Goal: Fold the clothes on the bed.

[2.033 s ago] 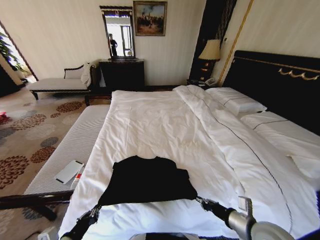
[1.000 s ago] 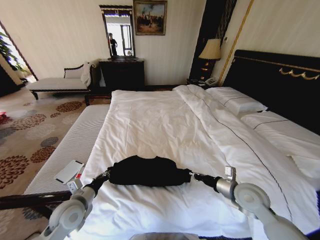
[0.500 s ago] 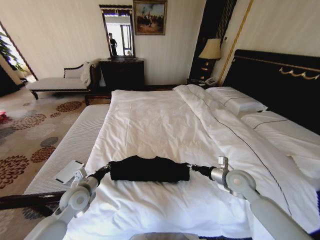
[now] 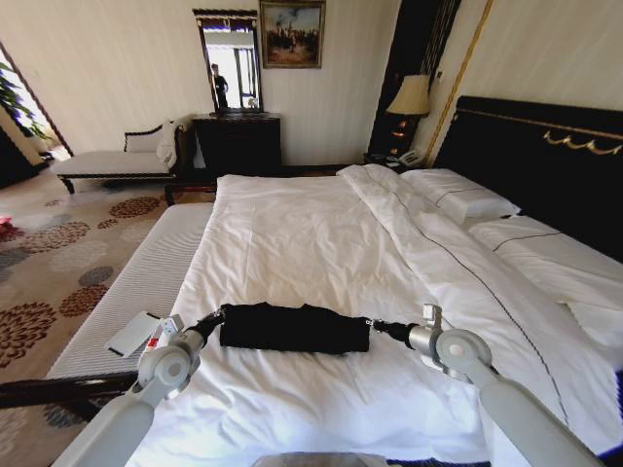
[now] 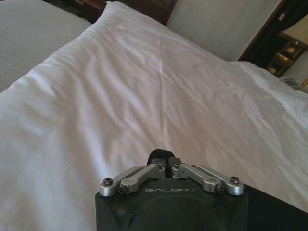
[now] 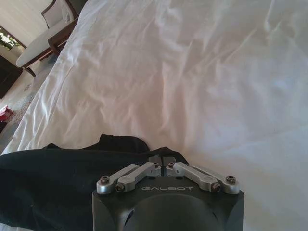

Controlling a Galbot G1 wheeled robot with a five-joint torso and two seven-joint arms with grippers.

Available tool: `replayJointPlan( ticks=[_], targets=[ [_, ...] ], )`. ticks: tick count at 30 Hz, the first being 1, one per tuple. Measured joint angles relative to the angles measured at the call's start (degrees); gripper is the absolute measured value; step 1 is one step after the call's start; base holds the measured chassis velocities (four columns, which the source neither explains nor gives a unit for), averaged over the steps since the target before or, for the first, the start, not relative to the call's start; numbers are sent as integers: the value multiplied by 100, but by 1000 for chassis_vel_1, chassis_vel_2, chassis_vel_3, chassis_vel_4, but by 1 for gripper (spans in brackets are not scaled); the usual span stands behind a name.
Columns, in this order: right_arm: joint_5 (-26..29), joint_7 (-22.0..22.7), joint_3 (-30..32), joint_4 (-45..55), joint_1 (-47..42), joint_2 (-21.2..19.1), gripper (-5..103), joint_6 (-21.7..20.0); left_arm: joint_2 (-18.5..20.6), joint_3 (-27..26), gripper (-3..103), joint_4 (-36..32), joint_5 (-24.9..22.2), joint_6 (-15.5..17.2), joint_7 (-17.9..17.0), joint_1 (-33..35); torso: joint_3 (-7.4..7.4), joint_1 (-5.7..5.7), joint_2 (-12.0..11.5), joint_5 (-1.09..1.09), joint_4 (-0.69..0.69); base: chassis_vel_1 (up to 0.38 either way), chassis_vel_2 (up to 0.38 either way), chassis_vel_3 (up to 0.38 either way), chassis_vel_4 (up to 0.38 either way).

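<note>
Black soft-fabric T-shirt (image 4: 292,328), one, folded on white bed (image 4: 311,233); left pincer (image 4: 216,317) and right pincer (image 4: 374,327) each clamped on an end; "GALBOT" on both.

**Where my three cameras sit**

My head camera looks across the bed (image 4: 321,233) from its side toward the far wall. Each wrist camera sits close behind its own pincer, facing low across the white duvet (image 5: 144,86). All three views share that duvet.
</note>
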Motion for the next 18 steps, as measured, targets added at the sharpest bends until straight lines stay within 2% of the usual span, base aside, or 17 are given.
replayJointPlan(
  ticks=[6,7,8,10,12,13,16,17,18],
  targets=[
    [-75,-16,-108,-117,126,56,0,57,-122,301,1,247,54,1,2,-372,0,1,0,-1,-2,0,0,0,0],
    [-96,-16,-139,-144,146,67,-3,65,-130,358,1,281,71,1,5,-410,0,1,0,0,-1,0,0,0,0],
    [-117,-18,-169,-175,167,77,1,78,-136,405,1,314,86,2,8,-439,0,0,0,0,-1,0,0,0,0],
    [-144,-33,-196,-208,188,87,1,92,-139,431,1,334,93,3,11,-452,0,1,0,0,-2,0,0,0,0],
    [-197,-64,-247,-272,246,105,8,127,-139,456,1,351,96,5,16,-452,0,0,0,0,-2,0,0,0,0],
    [-197,-64,-247,-272,246,105,8,127,-139,456,1,351,96,5,16,-452,0,0,0,0,-2,0,0,0,0],
    [-235,-69,-333,-362,368,117,25,174,-162,459,1,351,91,12,16,-424,0,0,0,0,-1,0,0,0,0],
    [-245,-72,-369,-389,409,117,30,189,-179,459,-2,357,87,12,10,-424,0,0,0,0,-1,0,0,0,0],
    [-245,-72,-369,-389,409,117,30,189,-179,459,-2,357,87,12,10,-424,0,0,0,0,-1,0,0,0,0]
  ],
)
